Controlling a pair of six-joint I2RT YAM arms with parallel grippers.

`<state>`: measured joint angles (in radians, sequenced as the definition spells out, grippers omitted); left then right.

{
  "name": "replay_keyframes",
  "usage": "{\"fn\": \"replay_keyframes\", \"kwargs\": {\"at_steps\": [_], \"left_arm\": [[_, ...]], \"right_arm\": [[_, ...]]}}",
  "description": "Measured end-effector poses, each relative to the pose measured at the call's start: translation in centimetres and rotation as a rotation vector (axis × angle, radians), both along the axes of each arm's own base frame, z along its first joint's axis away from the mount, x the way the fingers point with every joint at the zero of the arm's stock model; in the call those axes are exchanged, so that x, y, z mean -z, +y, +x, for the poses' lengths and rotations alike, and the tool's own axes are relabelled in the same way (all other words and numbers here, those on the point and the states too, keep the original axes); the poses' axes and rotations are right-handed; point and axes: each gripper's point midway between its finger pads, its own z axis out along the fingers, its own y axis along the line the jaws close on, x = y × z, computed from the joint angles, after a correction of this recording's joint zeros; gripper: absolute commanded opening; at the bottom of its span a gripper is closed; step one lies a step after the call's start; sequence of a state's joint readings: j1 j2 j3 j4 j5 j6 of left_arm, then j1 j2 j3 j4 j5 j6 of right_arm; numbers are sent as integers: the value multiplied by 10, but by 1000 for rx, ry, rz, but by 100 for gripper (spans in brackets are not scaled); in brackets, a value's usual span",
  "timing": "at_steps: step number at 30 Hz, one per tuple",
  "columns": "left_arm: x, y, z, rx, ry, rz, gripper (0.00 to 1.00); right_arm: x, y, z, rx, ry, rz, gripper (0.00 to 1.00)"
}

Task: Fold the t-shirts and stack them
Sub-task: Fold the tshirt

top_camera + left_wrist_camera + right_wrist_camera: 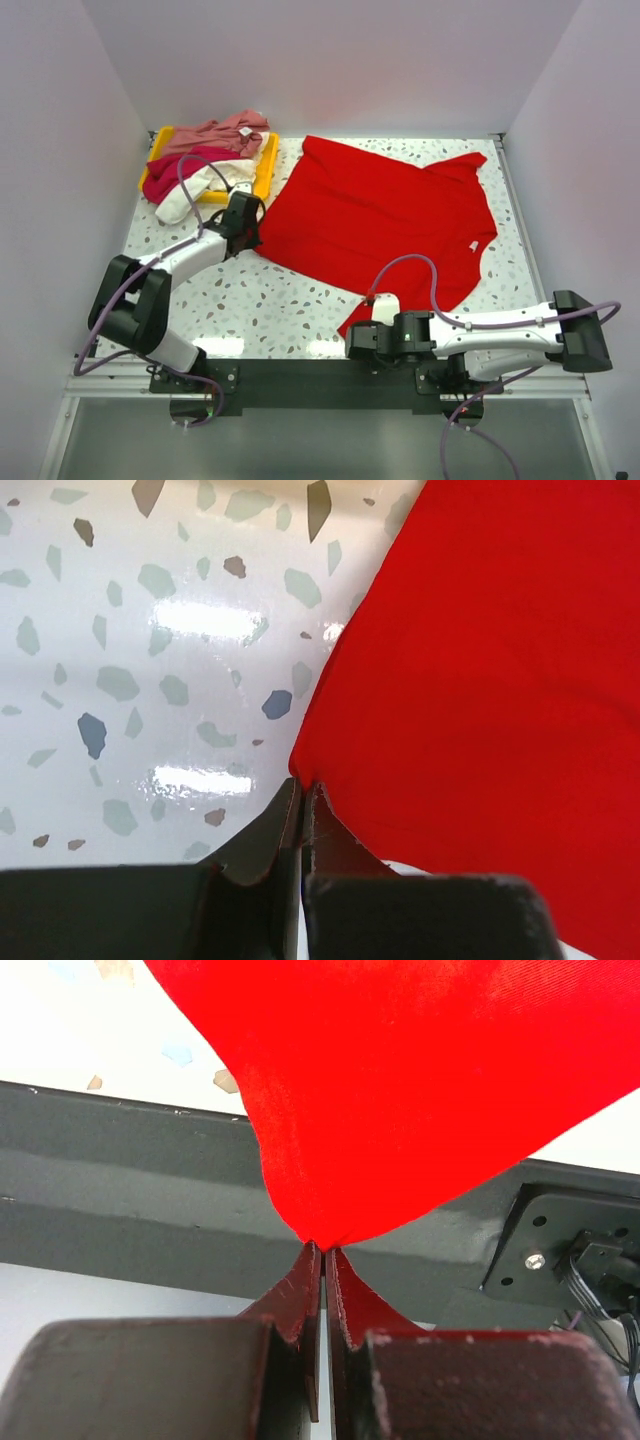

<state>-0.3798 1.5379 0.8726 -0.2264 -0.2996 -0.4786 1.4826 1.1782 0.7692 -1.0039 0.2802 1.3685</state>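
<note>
A bright red t-shirt (380, 215) lies spread flat across the middle of the speckled table. My left gripper (250, 238) is shut on its near-left corner, and the left wrist view shows the closed gripper (303, 785) pinching the red cloth (480, 660) at the table surface. My right gripper (352, 338) is shut on the shirt's near hem corner by the table's front edge. In the right wrist view the red cloth (400, 1080) hangs taut from the closed gripper (325, 1248). A dusty pink shirt (215, 135), a crimson-magenta one (172, 178) and a cream-white one (200, 190) lie crumpled together at the back left.
The three crumpled shirts sit in a shallow yellow tray (266, 172) at the back left corner. A black rail (300, 372) runs along the table's near edge under my right gripper. White walls close in the left, back and right sides.
</note>
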Motion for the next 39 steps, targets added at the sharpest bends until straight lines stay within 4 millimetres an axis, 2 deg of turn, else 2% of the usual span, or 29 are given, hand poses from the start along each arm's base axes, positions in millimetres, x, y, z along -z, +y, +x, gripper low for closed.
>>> {"fn": "replay_keyframes", "kwargs": {"at_steps": [4, 7, 10, 13, 18, 23, 27, 33, 39], "left_arm": [[-1, 5, -8, -5, 9, 10, 0], [-3, 9, -8, -10, 9, 10, 0], [-3, 13, -6, -9, 20, 12, 0], [-7, 10, 4, 8, 26, 11, 0], [-16, 1, 31, 37, 30, -1, 0], [-23, -7, 55, 64, 41, -6, 0], [-31, -16, 70, 92, 45, -14, 0], [-43, -25, 79, 130, 56, -31, 0], [-49, -29, 74, 156, 83, -46, 0]], "right_arm": [[-4, 0, 2, -3, -25, -14, 0], [-16, 0, 15, 9, -89, -22, 0], [-34, 5, 37, 42, -156, -4, 0], [-47, 3, 74, 105, -212, 0, 0], [-65, -20, 137, 200, -298, -34, 0], [-86, -36, 183, 242, -361, -59, 0], [-92, -58, 219, 295, -384, -92, 0], [-89, -89, 251, 338, -361, -136, 0], [-95, -107, 272, 366, -362, -118, 0]]}}
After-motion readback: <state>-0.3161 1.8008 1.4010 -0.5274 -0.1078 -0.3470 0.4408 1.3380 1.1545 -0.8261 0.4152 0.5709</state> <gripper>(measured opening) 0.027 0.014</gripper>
